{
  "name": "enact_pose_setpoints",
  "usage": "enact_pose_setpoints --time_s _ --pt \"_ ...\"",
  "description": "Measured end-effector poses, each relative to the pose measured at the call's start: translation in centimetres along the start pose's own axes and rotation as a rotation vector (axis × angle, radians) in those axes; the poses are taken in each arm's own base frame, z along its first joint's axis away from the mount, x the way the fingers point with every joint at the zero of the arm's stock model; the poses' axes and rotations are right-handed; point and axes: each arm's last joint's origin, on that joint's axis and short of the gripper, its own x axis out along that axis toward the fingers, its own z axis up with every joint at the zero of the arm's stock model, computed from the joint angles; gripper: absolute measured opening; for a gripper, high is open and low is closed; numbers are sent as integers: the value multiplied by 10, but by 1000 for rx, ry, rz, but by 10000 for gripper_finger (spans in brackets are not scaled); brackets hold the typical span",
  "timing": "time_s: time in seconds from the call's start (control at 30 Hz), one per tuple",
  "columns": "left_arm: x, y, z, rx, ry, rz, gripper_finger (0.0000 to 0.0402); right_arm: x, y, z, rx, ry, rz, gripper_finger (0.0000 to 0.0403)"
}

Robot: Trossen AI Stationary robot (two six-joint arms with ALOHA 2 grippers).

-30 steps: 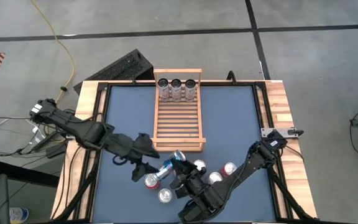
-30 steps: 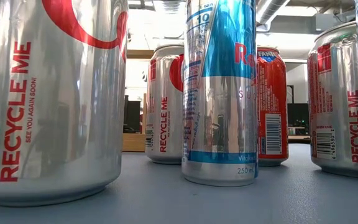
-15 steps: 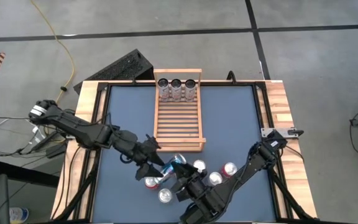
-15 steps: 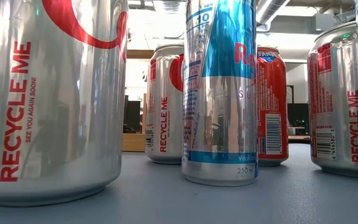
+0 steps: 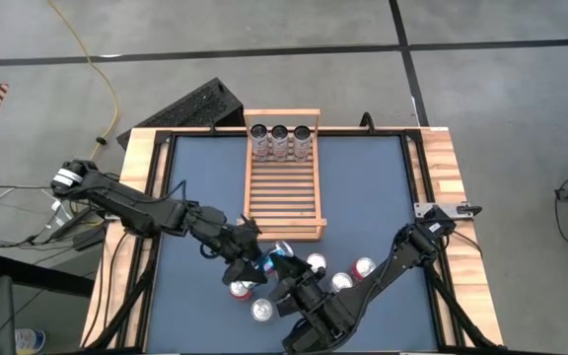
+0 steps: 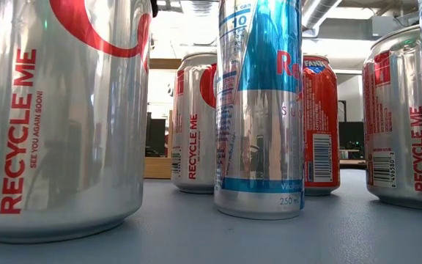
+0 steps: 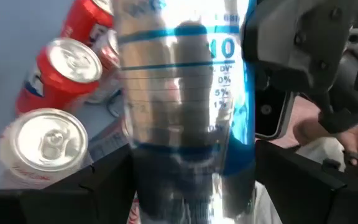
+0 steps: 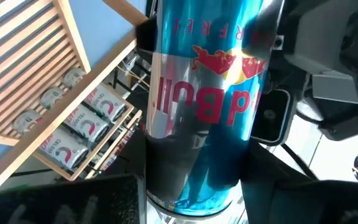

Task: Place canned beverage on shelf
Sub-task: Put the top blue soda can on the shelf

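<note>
A slim blue-and-silver can [image 5: 276, 258] is held tilted above the table's near middle, with my right gripper [image 5: 290, 279] shut on it. My left gripper [image 5: 252, 258] comes in from the left and is open, one finger on either side of the can [image 7: 185, 112]; whether they touch it I cannot tell. The shelf [image 5: 282, 197] lies at the far middle, its rails at the near and far ends. Three cans [image 5: 280, 141] stand in a row at the shelf's far end. My right gripper pinches the can's round wall [image 8: 166, 168] between its two fingers, which lie across the can. The fingers come in about level from the table's near right. The can is lifted clear and tilted, its top toward the far side; the can hides the pads.
Several loose cans stand on the table near the front: a red one [image 5: 240, 288], a silver one [image 5: 261, 311] and others [image 5: 341, 283]. Another blue-and-silver can [image 6: 258, 110] stands among them in the low view. A black wedge-shaped box lies beyond the far left corner.
My left gripper has sunk and gone toward the table's right, up to the held can, and has rolled; its fingers now stand on either side of the can. The can and my right gripper have kept still.
</note>
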Motion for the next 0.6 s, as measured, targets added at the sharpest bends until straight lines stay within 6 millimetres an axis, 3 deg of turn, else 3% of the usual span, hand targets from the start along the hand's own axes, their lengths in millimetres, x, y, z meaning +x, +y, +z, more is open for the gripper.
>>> enact_pose_setpoints --time_s 0.2,0.4,0.6 --pt "9 3 -2 -24 54 -67 295 -1 -2 1 27 -1 -3 145" --pt "6 1 1 -10 47 -91 289 0 -4 2 85 10 -14 208" --pt "6 2 1 -6 47 -83 226 0 -4 2 86 11 -13 219"
